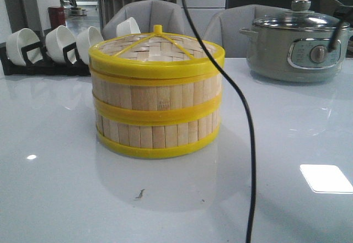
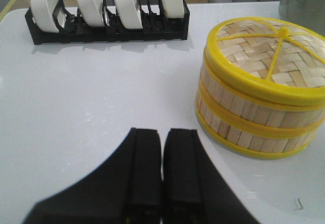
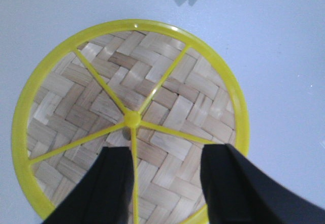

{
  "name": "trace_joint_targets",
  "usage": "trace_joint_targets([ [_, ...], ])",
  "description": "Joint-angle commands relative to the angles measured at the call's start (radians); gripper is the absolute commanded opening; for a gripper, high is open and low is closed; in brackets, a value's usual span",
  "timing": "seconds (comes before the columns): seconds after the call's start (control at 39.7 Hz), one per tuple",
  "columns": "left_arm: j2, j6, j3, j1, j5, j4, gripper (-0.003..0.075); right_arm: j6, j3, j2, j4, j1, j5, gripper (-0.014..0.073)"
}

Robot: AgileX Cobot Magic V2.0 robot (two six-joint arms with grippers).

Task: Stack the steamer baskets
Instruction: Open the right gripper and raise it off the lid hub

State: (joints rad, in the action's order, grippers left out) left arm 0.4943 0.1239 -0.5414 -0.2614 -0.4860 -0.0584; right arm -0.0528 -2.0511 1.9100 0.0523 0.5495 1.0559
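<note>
Two bamboo steamer baskets [image 1: 157, 111] with yellow rims stand stacked in the middle of the white table, the woven lid [image 1: 157, 47] on top. The left wrist view shows the same stack [image 2: 261, 102] to one side. My left gripper [image 2: 162, 137] is shut and empty, well above the table beside the stack and apart from it. My right gripper [image 3: 165, 155] hangs open directly above the lid [image 3: 132, 117], its fingers straddling one yellow spoke near the centre knob, holding nothing. My right gripper's fingertips just show at the top edge of the front view.
A grey electric pot [image 1: 298, 42] with a glass lid stands at the back right. A black rack of white bowls [image 1: 49, 47] sits at the back left [image 2: 109, 13]. A black cable [image 1: 245, 111] hangs down in front of the camera.
</note>
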Motion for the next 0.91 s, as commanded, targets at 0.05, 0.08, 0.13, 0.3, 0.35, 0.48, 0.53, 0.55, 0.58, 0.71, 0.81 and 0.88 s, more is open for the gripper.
trace_joint_targets([
  [0.05, 0.001, 0.008, -0.031, -0.006, 0.091, 0.004, 0.0090, 0.009, 0.186, -0.218, 0.023, -0.006, -0.170, 0.0425],
  [0.08, 0.001, 0.008, -0.031, -0.006, 0.091, 0.004, 0.0090, 0.009, 0.221, -0.234, 0.023, -0.006, -0.194, 0.0425],
  [0.13, 0.001, 0.008, -0.031, -0.006, 0.091, 0.004, 0.0090, 0.009, 0.307, -0.300, 0.023, -0.006, -0.233, 0.0425],
  [0.3, 0.001, 0.008, -0.031, -0.006, 0.091, 0.004, 0.0090, 0.009, 0.638, -0.539, 0.023, -0.006, -0.358, 0.0425],
  [0.35, 0.001, 0.008, -0.031, -0.006, 0.091, 0.004, 0.0090, 0.009, 0.725, -0.608, 0.023, -0.006, -0.389, 0.0425],
  [0.48, 0.001, 0.008, -0.031, -0.006, 0.091, 0.004, 0.0090, 0.009, 0.935, -0.780, 0.020, -0.018, -0.475, 0.0425],
  [0.53, 0.001, 0.008, -0.031, -0.006, 0.091, 0.004, 0.0090, 0.009, 1.007, -0.860, 0.011, -0.038, -0.497, 0.0425],
  [0.55, 0.001, 0.008, -0.031, -0.006, 0.091, 0.004, 0.0090, 0.009, 1.036, -0.899, 0.005, -0.053, -0.502, 0.0425],
  [0.58, 0.001, 0.008, -0.031, -0.006, 0.091, 0.004, 0.0090, 0.009, 1.073, -0.927, 0.001, -0.071, -0.506, 0.0425],
  [0.71, 0.001, 0.008, -0.031, -0.006, 0.091, 0.004, 0.0090, 0.009, 1.212, -1.085, -0.011, -0.165, -0.509, 0.0425],
  [0.81, 0.001, 0.008, -0.031, -0.006, 0.091, 0.004, 0.0090, 0.009, 1.310, -1.202, -0.011, -0.240, -0.509, 0.0425],
  [0.88, 0.001, 0.008, -0.031, -0.006, 0.091, 0.004, 0.0090, 0.009, 1.367, -1.268, -0.011, -0.270, -0.512, 0.0425],
])
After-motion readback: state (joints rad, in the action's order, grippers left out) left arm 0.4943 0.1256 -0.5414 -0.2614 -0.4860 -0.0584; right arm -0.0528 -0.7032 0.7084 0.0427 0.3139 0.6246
